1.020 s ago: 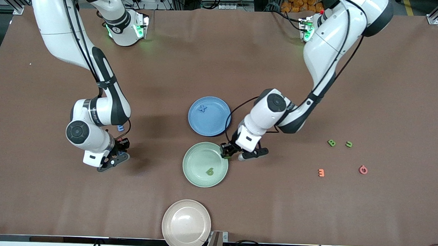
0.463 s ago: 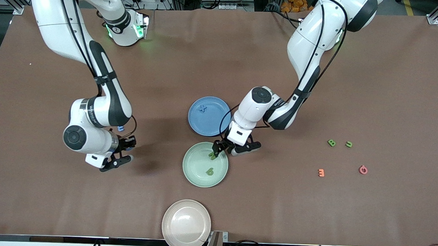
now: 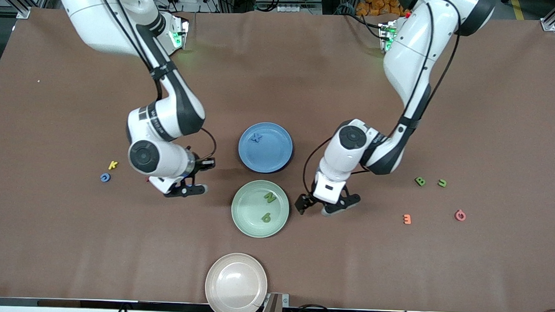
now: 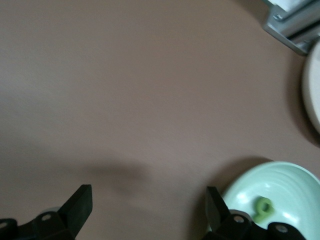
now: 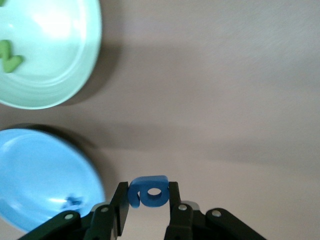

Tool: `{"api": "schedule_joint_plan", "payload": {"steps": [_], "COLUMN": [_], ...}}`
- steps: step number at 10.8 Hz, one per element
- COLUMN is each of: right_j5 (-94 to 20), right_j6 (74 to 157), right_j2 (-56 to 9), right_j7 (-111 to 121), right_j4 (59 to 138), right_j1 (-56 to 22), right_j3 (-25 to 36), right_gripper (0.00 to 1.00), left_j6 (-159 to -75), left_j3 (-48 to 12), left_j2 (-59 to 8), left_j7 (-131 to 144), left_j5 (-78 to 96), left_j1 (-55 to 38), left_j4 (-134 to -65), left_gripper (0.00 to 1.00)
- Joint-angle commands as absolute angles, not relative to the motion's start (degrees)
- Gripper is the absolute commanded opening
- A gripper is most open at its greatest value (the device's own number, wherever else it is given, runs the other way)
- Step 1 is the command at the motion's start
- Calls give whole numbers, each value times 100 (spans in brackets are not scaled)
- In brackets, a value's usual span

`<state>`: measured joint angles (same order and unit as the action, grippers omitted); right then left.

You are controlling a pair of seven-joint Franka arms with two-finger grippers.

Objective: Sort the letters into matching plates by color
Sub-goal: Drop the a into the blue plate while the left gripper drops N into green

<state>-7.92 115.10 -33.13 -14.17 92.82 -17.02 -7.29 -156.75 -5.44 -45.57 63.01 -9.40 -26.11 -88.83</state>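
The left gripper [image 3: 313, 205] has dropped the green N [image 3: 270, 198] into the green plate [image 3: 245, 222] and now stands spread beside its rim; the right gripper [image 3: 199, 176], pinching a blue letter [image 5: 149, 192], has moved toward that plate.

The brown tabletop [image 3: 280, 73] carries three plates in mid-frame: a blue plate [image 3: 277, 158], a mint green plate [image 3: 247, 219] below it and a beige-pink plate [image 3: 236, 284] at the bottom edge. Loose letters lie directly on it (all tiny): a yellow K [image 3: 113, 165] and a blue piece [image 3: 105, 177] at mid-left, a green B [image 3: 420, 181], a green U [image 3: 442, 183], an orange piece [image 3: 407, 219] and a pink piece [image 3: 460, 215] at mid-right.
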Motion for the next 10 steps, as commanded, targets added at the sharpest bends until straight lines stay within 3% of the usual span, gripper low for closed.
{"api": "schedule_joint_plan", "payload": {"steps": [1,6,10], "right_j5": [-721,183,299], "right_j6": [11688,12382,12813], "right_j2": [-3199,-3506,-3630], "right_j7": [-3141,-5096,-5281], "right_j4": [9422,9536,9764], "right_j1": [-1976,-2916,-3102], "right_j3": [-1387,-1652,-1644], "right_gripper": [0,0,0], "left_j6": [-15003,-14985,-14985], "left_j3": [-641,-1107,-1107], "left_j2": [-3432,-1751,-1424], "left_j7": [5016,3474,2454], "left_j5": [-993,-967,-967], "left_j1": [-2068,-1029,-380], "left_j4": [-10259,-12547,-13174], "left_gripper": [100,100,100]}}
